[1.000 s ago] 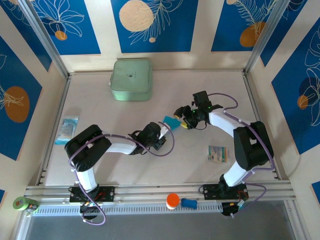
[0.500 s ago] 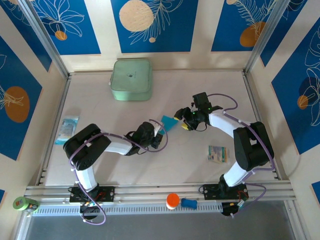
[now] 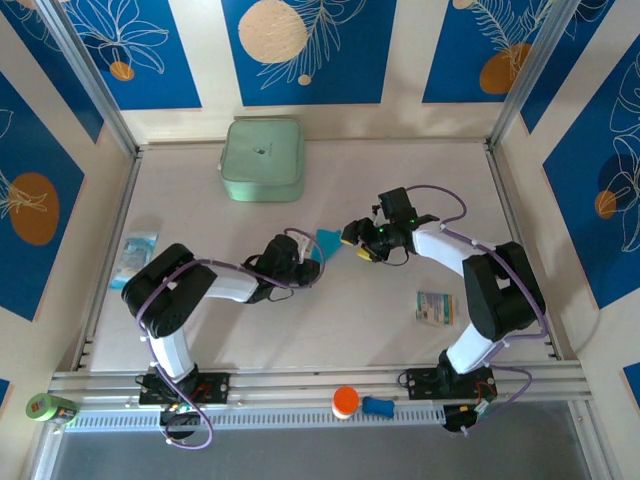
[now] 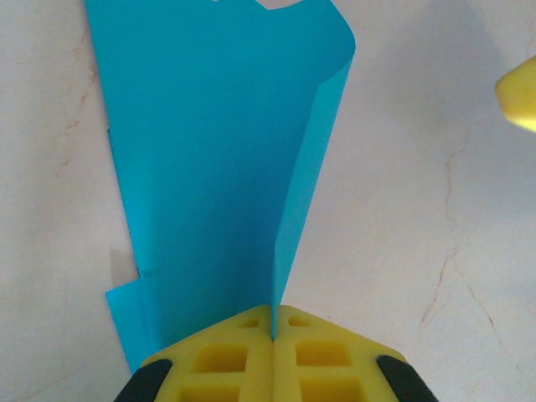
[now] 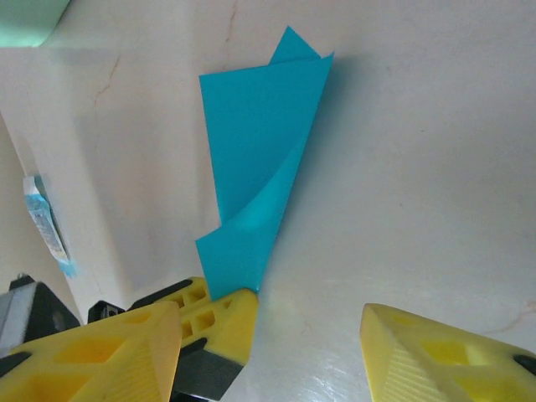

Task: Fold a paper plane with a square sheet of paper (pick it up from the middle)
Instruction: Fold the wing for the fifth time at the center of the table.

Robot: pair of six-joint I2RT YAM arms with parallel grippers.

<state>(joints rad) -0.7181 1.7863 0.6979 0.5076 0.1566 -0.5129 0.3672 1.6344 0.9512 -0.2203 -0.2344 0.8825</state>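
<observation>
**Sheet of paper (image 4: 209, 167) mid-fold: left gripper (image 4: 274, 328) pinching, right gripper (image 3: 357, 246) standing open**

The sheet of paper is lying near the centre of the table (image 3: 420, 170), between the two grippers. It is partly folded: in the left wrist view one flap is standing up off the flat layer. The left gripper is squeezing its fingers together on the near end of that raised fold. The right gripper is hovering just right of the sheet w/ fingers apart, gripping nothing.

Judgement: prob. an early-to-middle fold is being worked. No dart shape is showing yet, so most of the task is looking undone. The next move is likely calling for the right gripper to push the raised flap down flat & press along the crease while the left gripper is pinning the sheet. Edges are needing to line up, and thin paper is prob. going to slip easily.

Count: 1 sheet, 1 green box (image 3: 262, 158) at the back, 2 small packets (one (image 3: 133, 258) at left, one (image 3: 435, 306) at right), 2 grippers.
</observation>
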